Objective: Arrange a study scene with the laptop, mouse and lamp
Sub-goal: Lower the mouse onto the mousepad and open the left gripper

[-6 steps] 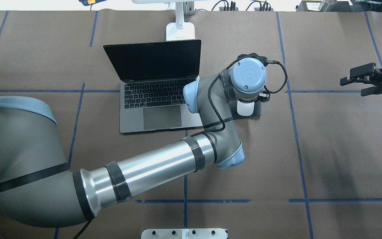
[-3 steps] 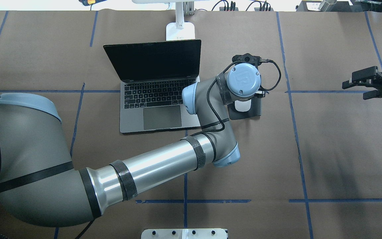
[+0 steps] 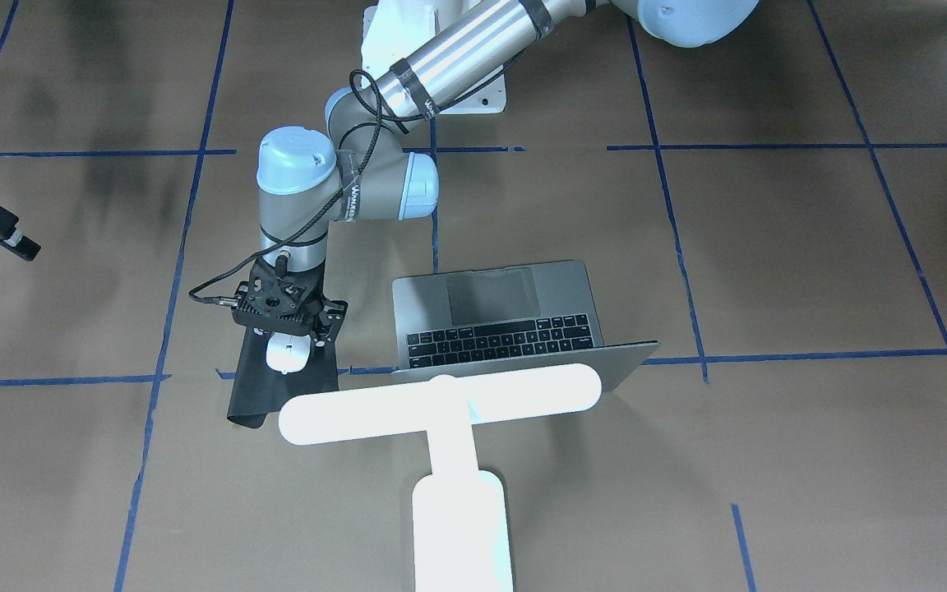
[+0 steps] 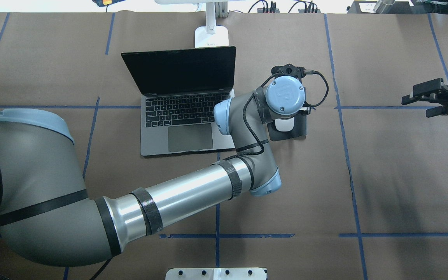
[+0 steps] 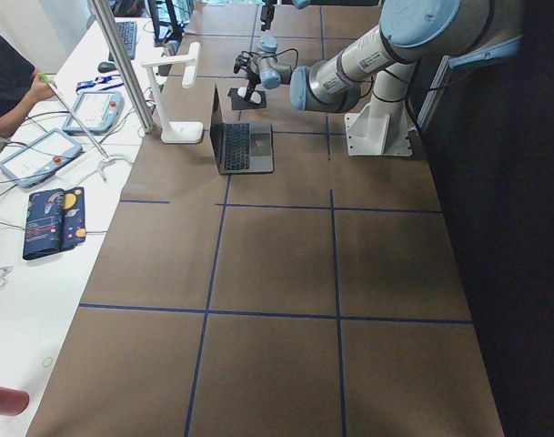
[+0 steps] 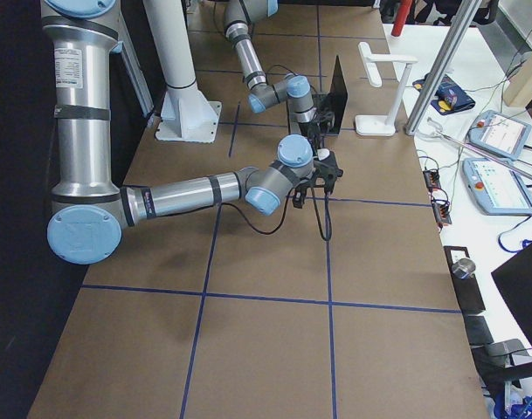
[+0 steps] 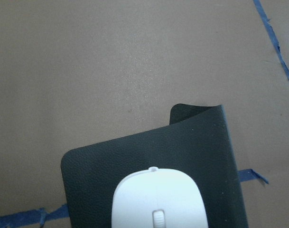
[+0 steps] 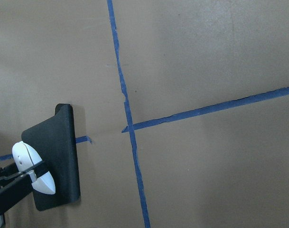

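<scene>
The open silver-grey laptop (image 4: 185, 124) sits at the table's middle and also shows in the front view (image 3: 515, 312). The glowing white T-shaped lamp (image 3: 441, 403) stands behind its lid; its base (image 4: 211, 37) shows from overhead. The white mouse (image 3: 286, 353) rests on a black mat (image 3: 264, 395) to the laptop's right. My left gripper (image 3: 291, 341) points down at a slant and is shut on the mouse (image 7: 158, 202), its fingers clamping it (image 8: 32, 168). My right gripper (image 4: 414, 107) hovers open and empty at the far right.
The mat (image 7: 135, 152) has one curled corner. A white bolted pedestal (image 4: 216, 273) stands at the near table edge. Blue tape lines cross the brown table cover. Operators' devices lie on a side table (image 5: 40, 155) beyond the lamp.
My left arm has come down and shifted slightly towards the laptop, bringing the mouse onto the mat. The right gripper has drifted a little to the right.
</scene>
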Available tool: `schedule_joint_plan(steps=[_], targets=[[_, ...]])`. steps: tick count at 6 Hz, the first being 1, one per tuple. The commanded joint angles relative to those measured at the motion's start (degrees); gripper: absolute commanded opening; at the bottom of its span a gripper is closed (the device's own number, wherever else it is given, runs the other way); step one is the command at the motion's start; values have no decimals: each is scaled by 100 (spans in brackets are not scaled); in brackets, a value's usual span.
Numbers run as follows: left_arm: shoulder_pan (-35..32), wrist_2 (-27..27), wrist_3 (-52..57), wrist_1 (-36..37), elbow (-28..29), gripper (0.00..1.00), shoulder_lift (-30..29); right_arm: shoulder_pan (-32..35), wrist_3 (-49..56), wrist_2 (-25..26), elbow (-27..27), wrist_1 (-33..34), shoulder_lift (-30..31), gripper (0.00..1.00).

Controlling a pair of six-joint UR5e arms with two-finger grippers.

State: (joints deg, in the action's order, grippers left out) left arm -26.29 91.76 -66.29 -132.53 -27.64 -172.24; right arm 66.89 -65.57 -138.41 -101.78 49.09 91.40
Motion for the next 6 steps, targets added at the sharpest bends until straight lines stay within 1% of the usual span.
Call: schedule_joint_plan(steps=[1, 3, 4, 5, 6], targets=[[10, 0, -7, -1, 30, 14, -73, 0, 0, -2, -8, 4, 1, 100], [19, 8, -7, -10, 101, 48, -90, 0, -9, -11, -35, -4, 27, 100], [36, 0, -7, -10, 101, 73, -99, 0, -9, -11, -52, -4, 36, 100], [37, 8, -7, -10, 101, 95, -117, 8, -9, -20, -52, -4, 45, 100], [37, 9, -7, -10, 101, 100, -195, 8, -9, -20, -61, -4, 45, 100]])
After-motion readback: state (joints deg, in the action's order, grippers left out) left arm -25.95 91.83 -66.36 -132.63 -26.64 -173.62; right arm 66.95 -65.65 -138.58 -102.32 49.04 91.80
